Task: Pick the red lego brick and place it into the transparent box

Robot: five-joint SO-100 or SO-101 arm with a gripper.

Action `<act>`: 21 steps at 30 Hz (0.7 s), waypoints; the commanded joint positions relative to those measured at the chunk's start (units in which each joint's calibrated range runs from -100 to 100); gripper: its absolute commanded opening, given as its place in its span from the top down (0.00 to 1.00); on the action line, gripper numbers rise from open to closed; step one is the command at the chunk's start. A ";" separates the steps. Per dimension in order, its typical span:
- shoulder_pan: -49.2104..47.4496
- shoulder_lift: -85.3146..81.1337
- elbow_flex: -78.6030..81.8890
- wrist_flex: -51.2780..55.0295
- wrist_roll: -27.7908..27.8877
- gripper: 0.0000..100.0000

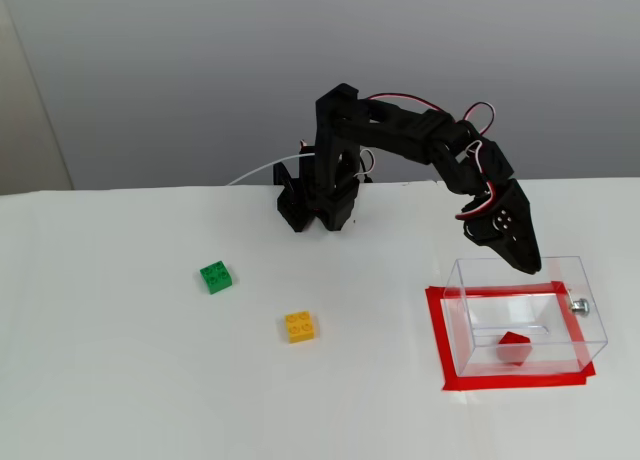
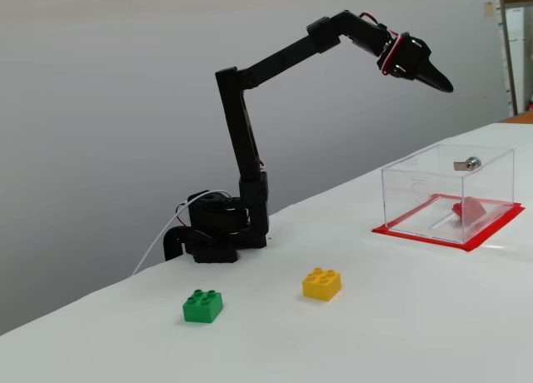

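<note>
In a fixed view the small bright-red lego brick (image 1: 514, 346) lies tilted inside the clear plastic transparent box (image 1: 470, 332), at 6 o'clock from the empty, closed black gripper (image 1: 528, 264) raised above the box's far wall

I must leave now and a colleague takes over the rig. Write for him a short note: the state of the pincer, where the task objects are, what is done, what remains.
Pincer: shut and empty, raised above the transparent box, clear of its walls.
Red lego brick: inside the box, on its floor, lying tilted rather than flat.
Box: on the table inside the red tape rectangle.
Green brick and yellow brick: out on the table, away from the box.
Done: pick and place.
Left: probably only parking the arm.
</note>
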 commanded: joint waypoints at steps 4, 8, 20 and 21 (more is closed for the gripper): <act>8.44 -14.88 5.20 4.80 -0.10 0.98; 13.69 -22.77 10.35 5.76 -0.10 0.98; 30.92 -41.35 22.29 5.76 -0.10 0.98; 32.25 -42.71 23.55 5.76 -0.10 0.98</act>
